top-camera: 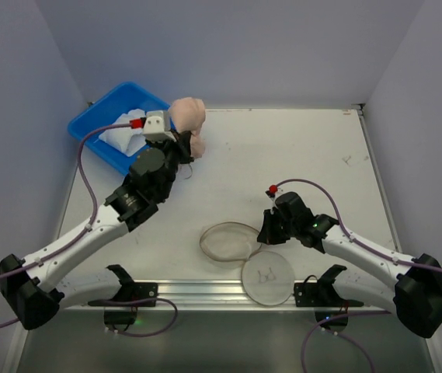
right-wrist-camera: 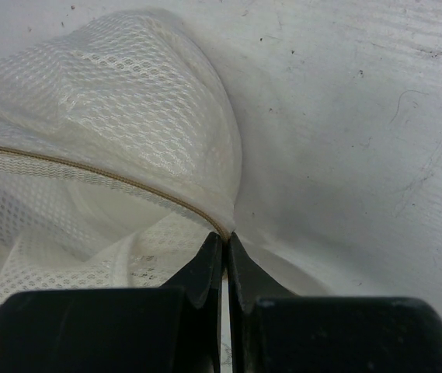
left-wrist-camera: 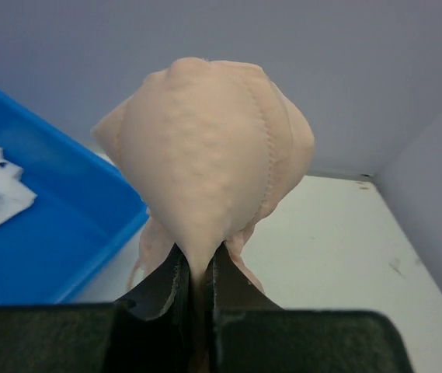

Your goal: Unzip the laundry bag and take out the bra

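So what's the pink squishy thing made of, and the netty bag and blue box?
The pale peach padded bra looks like soft matte fabric over foam: stitched seam, dimpled surface. The cream-white round mesh laundry bag is see-through netting, probably synthetic, with a tan zip line. The blue rectangular tub looks like smooth, hard plastic with a slight sheen.

Left end effector [left-wrist-camera: 199,268] far forward, clamped; right end effector [right-wrist-camera: 225,241] low (pinched shut too).

bra [top-camera: 187,115] right of tub [top-camera: 88,123], laundry bag [top-camera: 227,241] nearer
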Robot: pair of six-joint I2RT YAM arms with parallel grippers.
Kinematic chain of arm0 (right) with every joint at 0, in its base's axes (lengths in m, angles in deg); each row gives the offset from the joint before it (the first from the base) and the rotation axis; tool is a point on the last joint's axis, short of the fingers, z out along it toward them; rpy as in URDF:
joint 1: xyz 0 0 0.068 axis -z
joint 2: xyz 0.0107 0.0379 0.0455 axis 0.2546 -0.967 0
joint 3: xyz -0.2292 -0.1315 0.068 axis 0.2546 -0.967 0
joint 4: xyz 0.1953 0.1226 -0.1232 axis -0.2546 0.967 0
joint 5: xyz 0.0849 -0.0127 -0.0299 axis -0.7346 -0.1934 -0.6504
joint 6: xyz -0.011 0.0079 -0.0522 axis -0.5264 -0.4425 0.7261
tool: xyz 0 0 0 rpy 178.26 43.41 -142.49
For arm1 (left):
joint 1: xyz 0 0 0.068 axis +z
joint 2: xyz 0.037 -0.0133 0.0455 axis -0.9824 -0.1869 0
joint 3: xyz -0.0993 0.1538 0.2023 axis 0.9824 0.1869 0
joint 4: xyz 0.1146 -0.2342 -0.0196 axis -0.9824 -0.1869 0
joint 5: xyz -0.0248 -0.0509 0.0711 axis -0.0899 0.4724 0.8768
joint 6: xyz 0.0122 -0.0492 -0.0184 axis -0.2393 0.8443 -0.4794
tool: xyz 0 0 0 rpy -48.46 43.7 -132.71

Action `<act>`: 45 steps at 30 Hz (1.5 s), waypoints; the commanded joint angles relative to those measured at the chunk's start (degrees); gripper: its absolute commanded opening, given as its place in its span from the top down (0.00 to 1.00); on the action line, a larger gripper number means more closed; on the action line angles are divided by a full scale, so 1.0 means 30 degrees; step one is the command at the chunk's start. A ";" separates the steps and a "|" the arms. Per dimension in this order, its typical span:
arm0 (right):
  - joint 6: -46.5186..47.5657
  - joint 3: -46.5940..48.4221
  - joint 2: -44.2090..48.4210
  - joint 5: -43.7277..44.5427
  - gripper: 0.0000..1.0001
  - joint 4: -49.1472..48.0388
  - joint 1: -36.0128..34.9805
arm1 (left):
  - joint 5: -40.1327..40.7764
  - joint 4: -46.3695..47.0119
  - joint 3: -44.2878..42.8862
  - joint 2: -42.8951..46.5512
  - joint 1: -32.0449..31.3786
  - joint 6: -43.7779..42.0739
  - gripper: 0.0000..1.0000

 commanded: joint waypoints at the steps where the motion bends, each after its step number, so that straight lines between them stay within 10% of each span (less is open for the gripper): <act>1: 0.0129 -0.0011 -0.0066 0.0119 1.00 -0.0058 0.0074 | 0.1015 -0.2917 -0.1951 -0.2083 0.2599 -0.1296 0.99; 15: 0.0246 -0.0011 -0.0505 -0.0408 1.00 -0.0380 0.0074 | -0.0977 -0.3975 -0.5032 -0.9733 1.0312 -0.1385 1.00; 35: 0.0100 -0.0303 -0.1589 -0.1111 1.00 -0.1667 0.0074 | -0.4229 -0.2918 -0.4414 -1.2955 1.1223 -0.2999 0.95; 41: 0.0070 -0.0392 -0.1386 -0.0996 1.00 -0.1641 0.0103 | -0.3527 -0.5114 -0.5147 -1.4451 1.1224 -0.1476 0.71; 45: 0.0158 -0.0099 -0.1034 -0.0587 1.00 -0.1201 0.0074 | -0.3906 -0.5144 -0.5059 -1.3867 1.1223 -0.1006 0.21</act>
